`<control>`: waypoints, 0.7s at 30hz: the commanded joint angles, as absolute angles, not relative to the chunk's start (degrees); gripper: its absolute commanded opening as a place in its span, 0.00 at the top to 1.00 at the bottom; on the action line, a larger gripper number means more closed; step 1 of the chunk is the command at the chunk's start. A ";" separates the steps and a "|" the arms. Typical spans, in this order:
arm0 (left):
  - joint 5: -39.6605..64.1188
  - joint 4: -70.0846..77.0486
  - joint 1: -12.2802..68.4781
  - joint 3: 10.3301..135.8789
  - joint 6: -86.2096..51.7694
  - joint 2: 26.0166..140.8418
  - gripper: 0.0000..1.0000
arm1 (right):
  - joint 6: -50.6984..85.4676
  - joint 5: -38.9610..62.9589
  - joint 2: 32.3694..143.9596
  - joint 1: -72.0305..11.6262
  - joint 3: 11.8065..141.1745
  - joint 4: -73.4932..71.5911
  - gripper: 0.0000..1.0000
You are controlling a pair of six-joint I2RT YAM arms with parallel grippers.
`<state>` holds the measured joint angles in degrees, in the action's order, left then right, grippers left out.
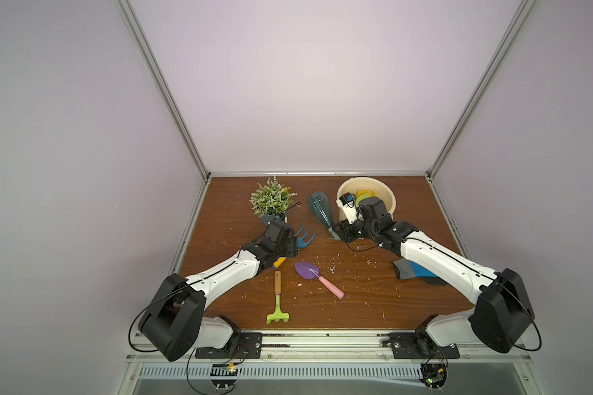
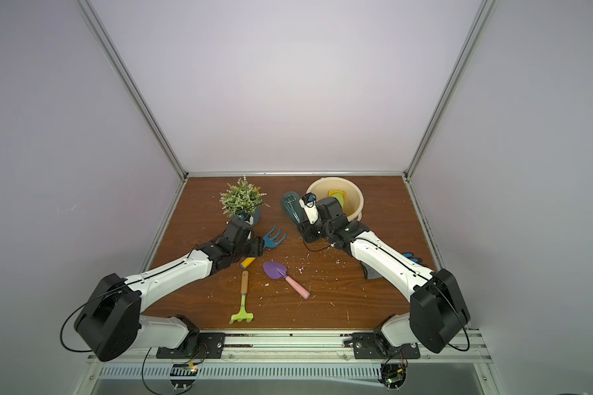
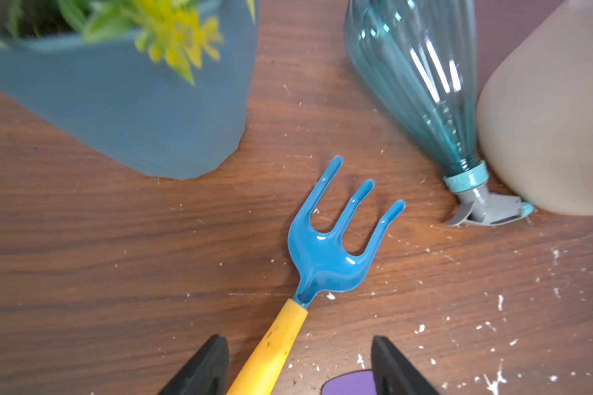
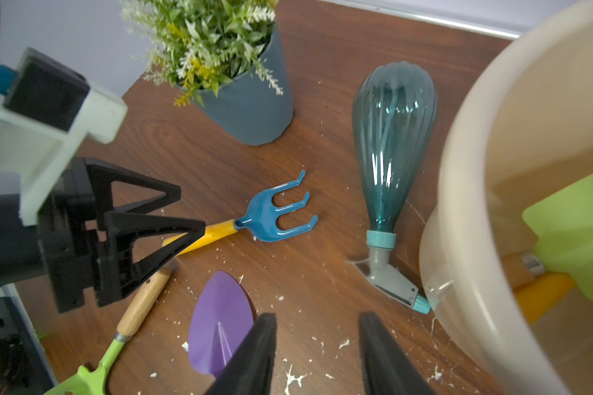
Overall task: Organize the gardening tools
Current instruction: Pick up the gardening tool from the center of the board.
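Note:
The blue fork (image 1: 304, 237) (image 3: 326, 246) with a yellow handle lies on the table. My left gripper (image 3: 298, 342) (image 1: 291, 249) is open, one finger on each side of that handle, clear of it. The teal spray bottle (image 1: 320, 208) (image 4: 391, 136) lies on its side beside the cream bucket (image 1: 367, 179). My right gripper (image 4: 318, 316) (image 1: 338, 232) hangs open and empty near the bottle's nozzle. The purple trowel (image 1: 307, 270) (image 4: 220, 325) and the lime-green rake (image 1: 277, 301) lie nearer the front. A yellow scoop (image 1: 367, 191) and a lime-green trowel (image 4: 575, 232) sit in the bucket.
A potted plant (image 1: 271, 201) in a grey-blue pot stands just behind my left gripper. A blue-fingered glove (image 1: 415, 270) lies under my right forearm. White crumbs are scattered over the wooden table (image 1: 356, 307). Metal frame posts and pale walls close the back and sides.

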<state>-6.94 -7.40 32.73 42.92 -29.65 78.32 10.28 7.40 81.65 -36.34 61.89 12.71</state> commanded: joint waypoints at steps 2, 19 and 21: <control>-8.00 -9.40 33.33 43.12 -29.44 79.54 0.30 | 10.77 11.20 81.87 -39.42 59.66 15.13 0.54; -5.74 -8.41 31.44 37.57 -29.54 77.48 0.29 | 9.66 11.17 89.30 -50.60 55.40 16.35 0.55; -5.67 -8.33 31.05 37.24 -29.30 77.06 0.28 | 9.75 11.59 90.44 -51.10 55.51 15.92 0.55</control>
